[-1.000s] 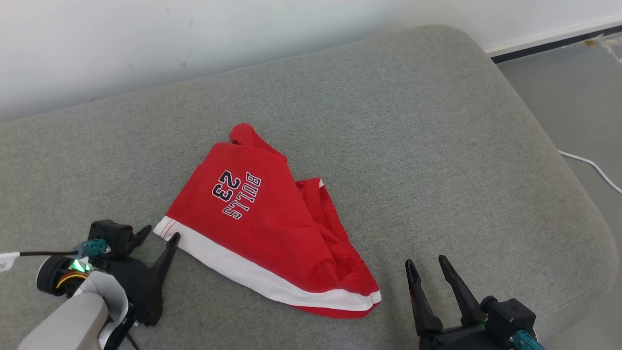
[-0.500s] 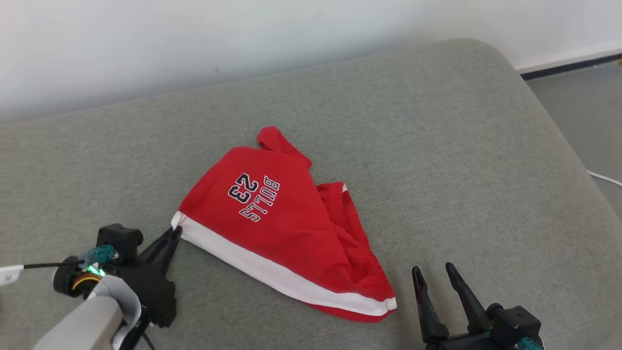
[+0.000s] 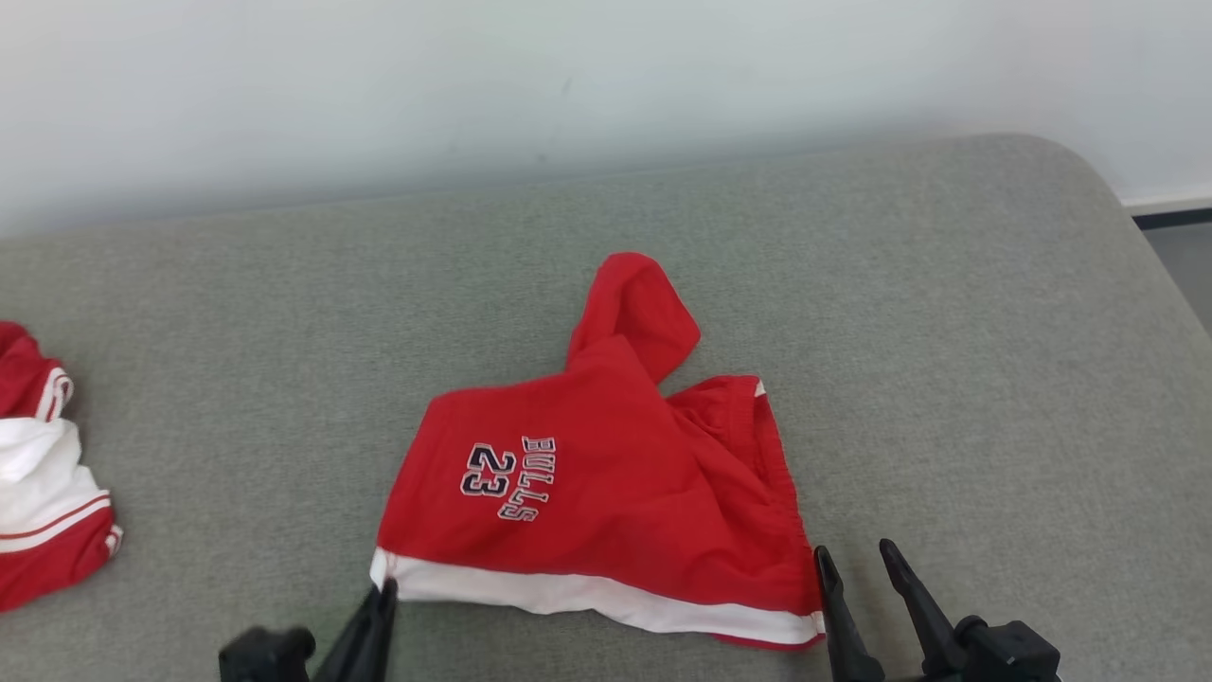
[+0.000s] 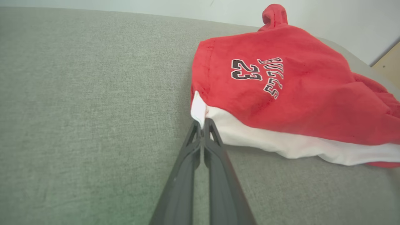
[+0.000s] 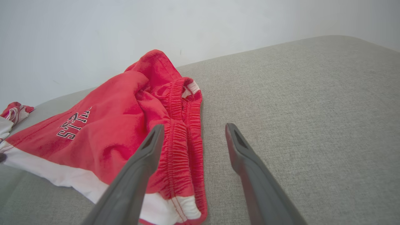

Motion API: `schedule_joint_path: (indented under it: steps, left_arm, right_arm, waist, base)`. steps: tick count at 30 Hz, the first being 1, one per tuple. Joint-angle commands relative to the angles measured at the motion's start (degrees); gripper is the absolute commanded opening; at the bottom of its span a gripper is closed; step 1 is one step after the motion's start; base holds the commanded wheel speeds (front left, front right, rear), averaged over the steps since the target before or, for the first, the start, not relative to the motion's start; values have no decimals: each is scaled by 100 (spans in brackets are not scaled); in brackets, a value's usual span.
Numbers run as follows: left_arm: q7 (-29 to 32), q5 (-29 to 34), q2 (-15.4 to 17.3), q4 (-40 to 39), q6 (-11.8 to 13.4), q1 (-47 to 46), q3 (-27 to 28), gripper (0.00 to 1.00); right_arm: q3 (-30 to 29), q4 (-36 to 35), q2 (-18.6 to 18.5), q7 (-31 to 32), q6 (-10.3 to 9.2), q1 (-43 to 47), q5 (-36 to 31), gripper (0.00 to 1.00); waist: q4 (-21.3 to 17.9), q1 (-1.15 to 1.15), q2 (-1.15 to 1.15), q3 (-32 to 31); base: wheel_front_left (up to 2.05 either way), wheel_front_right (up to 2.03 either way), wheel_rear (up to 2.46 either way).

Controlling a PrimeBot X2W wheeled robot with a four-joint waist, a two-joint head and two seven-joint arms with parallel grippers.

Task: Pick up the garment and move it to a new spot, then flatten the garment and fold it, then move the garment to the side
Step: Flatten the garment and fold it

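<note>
The garment [image 3: 606, 483] is a pair of red shorts with a white hem band and "BULLS 23" printed on them, lying crumpled on the grey cushion [image 3: 852, 284]. My left gripper [image 3: 383, 595] is shut on the white hem's left corner [image 4: 198, 110], pinched between the fingertips in the left wrist view. The garment [image 4: 281, 87] spreads to the right of that grip. My right gripper [image 3: 857, 561] stands open just off the garment's right hem corner. Seen from the right wrist, its fingers [image 5: 150, 147] flank the elastic waistband [image 5: 184, 131] without touching it.
Another red and white garment [image 3: 38, 483] lies at the cushion's left edge. A pale wall [image 3: 473, 85] runs behind the cushion. The cushion's rounded right end drops to the floor [image 3: 1184, 265]. Bare cushion lies right of the shorts.
My left gripper went from open to shut on the hem corner. The head camera swung left, bringing the second garment into view. The shorts were dragged and turned, their hem now lying level.
</note>
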Motion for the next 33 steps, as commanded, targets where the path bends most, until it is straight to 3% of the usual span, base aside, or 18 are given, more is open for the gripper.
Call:
schedule_joint_path:
  steps: [1, 9, 10, 11, 12, 22, 33]
  left_arm:
    - [-16, 57, -45, -120, 65, 210, 82, 0]
    - [-17, 391, -291, -308, 51, 975, 422, 0]
    - [-17, 405, -326, -253, 7, 1003, 465, 5]
    - [-17, 450, -350, -196, -19, 1021, 509, 37]
    - [-17, 502, -383, -157, -56, 1029, 571, 100]
    - [-17, 947, -585, 30, -394, 1151, 1090, 100]
    - [104, 1048, -510, 641, -889, 778, 924, 100]
  right_arm:
    - [-6, 1, 2, -3, -13, 66, -22, 100]
    - [24, 90, 2, -3, -13, 124, -128, 100]
    - [33, 99, 2, -3, -13, 130, -135, 100]
    - [39, 111, 2, -3, -13, 134, -150, 100]
    - [50, 124, 1, -3, -13, 137, -167, 100]
    - [197, 192, -145, -3, -13, 318, -444, 100]
    - [368, 555, -489, -3, -13, 252, -453, 100]
  waist:
    - [159, 1, 0, -109]
    - [352, 1, 0, -226]
    - [360, 1, 0, -243]
    - [365, 1, 0, -265]
    - [366, 1, 0, -283]
    - [308, 1, 0, -426]
    - [260, 1, 0, -335]
  base:
    - [0, 0, 0]
    - [0, 0, 0]
    - [0, 0, 0]
    - [0, 0, 0]
    - [0, 0, 0]
    - [0, 0, 0]
    - [0, 0, 0]
